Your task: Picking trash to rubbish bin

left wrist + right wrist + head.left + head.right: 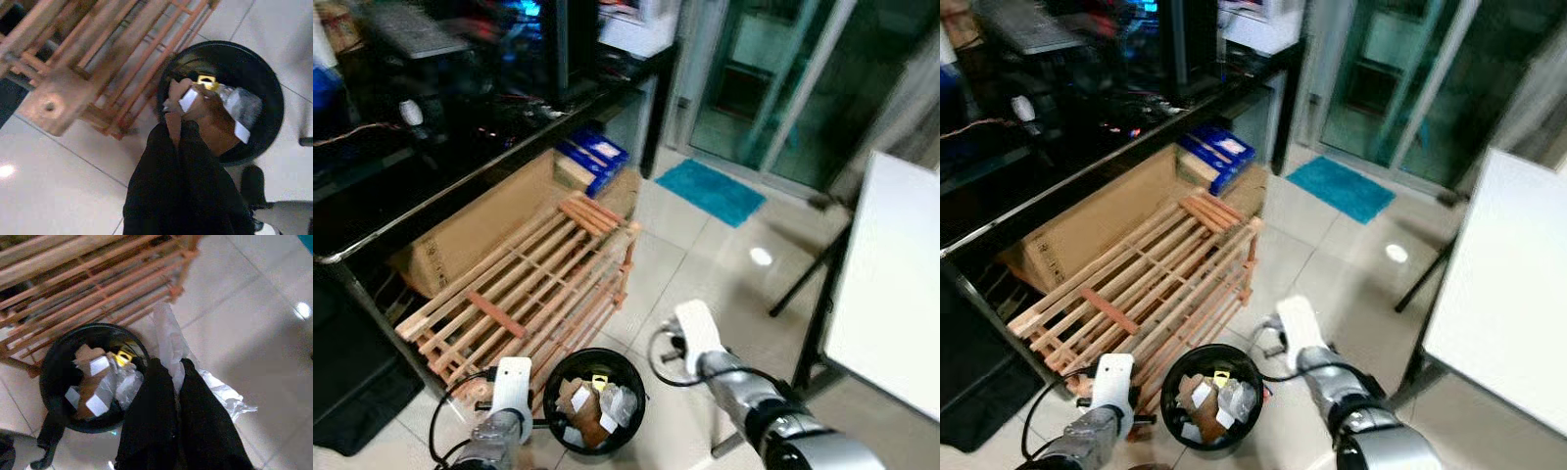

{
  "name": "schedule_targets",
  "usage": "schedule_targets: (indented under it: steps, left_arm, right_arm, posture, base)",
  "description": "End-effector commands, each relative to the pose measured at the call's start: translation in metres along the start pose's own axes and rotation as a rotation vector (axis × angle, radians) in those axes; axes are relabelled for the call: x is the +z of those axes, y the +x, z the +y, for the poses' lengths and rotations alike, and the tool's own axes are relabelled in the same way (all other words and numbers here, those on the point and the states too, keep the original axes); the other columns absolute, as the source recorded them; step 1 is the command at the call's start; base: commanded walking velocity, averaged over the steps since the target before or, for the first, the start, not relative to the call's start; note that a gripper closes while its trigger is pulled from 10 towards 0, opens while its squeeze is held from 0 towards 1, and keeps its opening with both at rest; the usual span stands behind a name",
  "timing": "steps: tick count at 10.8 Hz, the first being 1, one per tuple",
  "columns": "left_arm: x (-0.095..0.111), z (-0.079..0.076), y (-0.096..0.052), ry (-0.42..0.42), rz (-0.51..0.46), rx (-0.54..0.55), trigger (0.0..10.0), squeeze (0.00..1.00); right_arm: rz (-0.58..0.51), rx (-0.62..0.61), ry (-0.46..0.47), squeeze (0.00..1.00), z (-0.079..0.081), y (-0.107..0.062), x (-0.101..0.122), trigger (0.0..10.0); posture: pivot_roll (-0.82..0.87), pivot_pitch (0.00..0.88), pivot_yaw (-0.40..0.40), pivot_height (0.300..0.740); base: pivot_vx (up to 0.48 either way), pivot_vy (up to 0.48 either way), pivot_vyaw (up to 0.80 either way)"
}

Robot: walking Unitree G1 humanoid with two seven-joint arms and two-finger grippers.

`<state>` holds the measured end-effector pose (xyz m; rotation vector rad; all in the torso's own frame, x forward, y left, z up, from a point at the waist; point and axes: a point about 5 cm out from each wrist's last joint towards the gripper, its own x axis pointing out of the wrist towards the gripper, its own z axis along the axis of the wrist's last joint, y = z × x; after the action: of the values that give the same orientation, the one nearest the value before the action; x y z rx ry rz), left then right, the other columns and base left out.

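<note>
Trash fills the round black bin (595,364) on the pale tiled floor (705,255): brown cardboard scraps (88,382), white bits of paper and a small yellow piece lie heaped inside it. The bin stands just beside a slatted wooden rack (524,284) that leans tilted against a large cardboard box (475,230) under a dark desk (431,186).

Both silver arms reach down on either side of the bin. The right gripper (176,369) hangs just beside the bin's rim, over the floor, and its two black fingers are clenched on a crumpled white plastic wrapper (168,340) that sticks up between the tips and trails out over the tiles behind them. The left gripper (180,128) is at the opposite rim, next to the rack; its fingers are pressed together, with a brown scrap showing at their tips, though I cannot tell whether they grip it or it simply lies in the bin beyond.

Further off, a turquoise mat (710,191) lies before a glass door, and a white board (891,284) on a black stand sits to the robot's right.
</note>
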<state>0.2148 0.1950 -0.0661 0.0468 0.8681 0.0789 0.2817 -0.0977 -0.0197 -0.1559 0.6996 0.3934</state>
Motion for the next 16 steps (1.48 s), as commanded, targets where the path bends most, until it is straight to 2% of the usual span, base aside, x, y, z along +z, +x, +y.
schedule_targets:
  steps: [1,2,4,6,7,8,12,14,16]
  left_arm:
    - [0.010,0.000,0.001,-0.023,-0.039,0.021,10.0,0.00]
    - [0.015,-0.002,0.002,-0.031,-0.053,0.018,10.0,0.00]
    - [0.024,-0.011,0.003,-0.019,-0.078,-0.003,10.0,0.00]
    - [0.027,-0.005,0.003,-0.021,-0.099,0.025,10.0,0.00]
    - [0.029,-0.004,0.003,-0.030,-0.112,0.009,10.0,0.00]
    - [0.032,-0.010,0.003,-0.012,-0.120,-0.052,10.0,0.00]
    - [0.042,-0.010,0.004,-0.013,-0.147,-0.062,10.0,0.00]
    - [0.039,-0.009,0.004,-0.014,-0.142,-0.059,10.0,0.00]
    - [0.038,-0.009,0.004,-0.010,-0.139,-0.055,10.0,0.00]
  right_arm:
    - [0.010,0.024,-0.036,0.00,0.004,0.001,0.003,10.0]
    - [0.008,0.038,-0.041,0.00,0.008,0.002,0.006,10.0]
    - [0.011,0.037,0.014,0.00,0.012,0.003,0.005,10.0]
    - [0.023,0.059,-0.001,0.00,0.022,0.004,0.002,10.0]
    - [0.031,0.072,0.001,0.00,0.029,0.004,-0.002,10.0]
    - [0.039,0.077,0.010,0.00,0.032,0.004,-0.005,10.0]
    - [0.049,0.083,0.041,0.00,0.037,0.003,-0.011,10.0]
    - [0.030,0.119,0.082,0.00,0.045,0.005,-0.003,10.0]
    - [0.031,0.169,0.063,0.00,0.058,0.005,-0.004,10.0]
  posture:
    - [0.10,0.065,-0.133,0.740]
    - [0.10,0.090,-0.149,0.740]
    - [0.10,0.134,-0.163,0.740]
    - [0.10,0.163,-0.164,0.740]
    - [0.10,0.193,-0.162,0.740]
    - [0.09,0.208,-0.161,0.740]
    - [0.09,0.221,-0.157,0.740]
    - [0.09,0.212,-0.151,0.740]
    - [0.09,0.194,-0.148,0.740]
  base:
    - [0.000,0.000,0.00]
    - [0.000,0.000,0.00]
    - [0.000,0.000,0.00]
    - [0.000,0.000,0.00]
    - [0.000,0.000,0.00]
    - [0.000,0.000,0.00]
    - [0.000,0.000,0.00]
    - [0.000,0.000,0.00]
    - [0.000,0.000,0.00]
